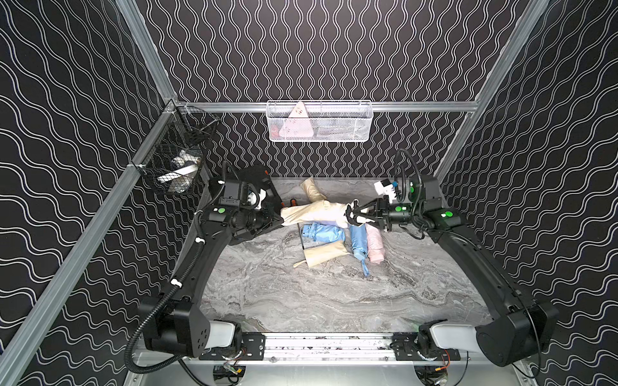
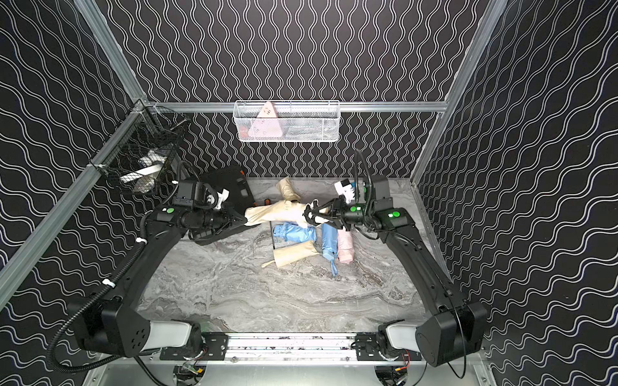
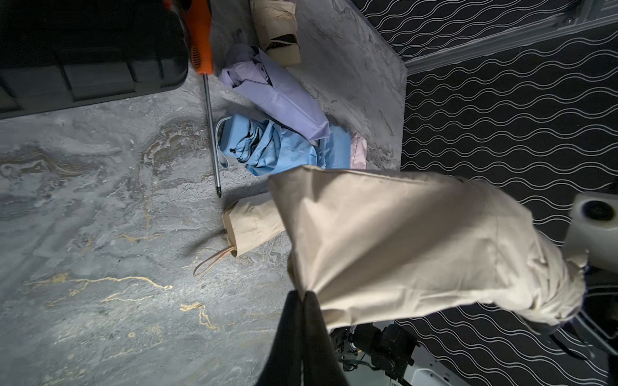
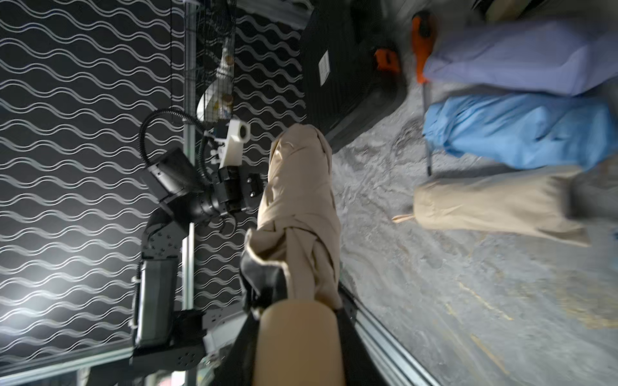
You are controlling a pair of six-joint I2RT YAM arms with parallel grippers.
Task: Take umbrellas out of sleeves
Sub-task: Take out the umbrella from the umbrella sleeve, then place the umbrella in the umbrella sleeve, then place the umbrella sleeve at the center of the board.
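Note:
A cream umbrella hangs level above the table between both arms, most of it still inside its cream sleeve. My left gripper is shut, pinching the sleeve's closed end. At the other end my right gripper is shut on the umbrella's stubby cream handle, and bunched fabric shows just past it. On the table lie a crinkled light blue umbrella, a light blue sleeved one, a pink one, a cream one with a wrist loop, and a lilac one.
An orange-handled screwdriver lies beside a black hard case at the back left. Another cream bundle sits near the back wall. A white wire basket and a black mesh basket hang above the table.

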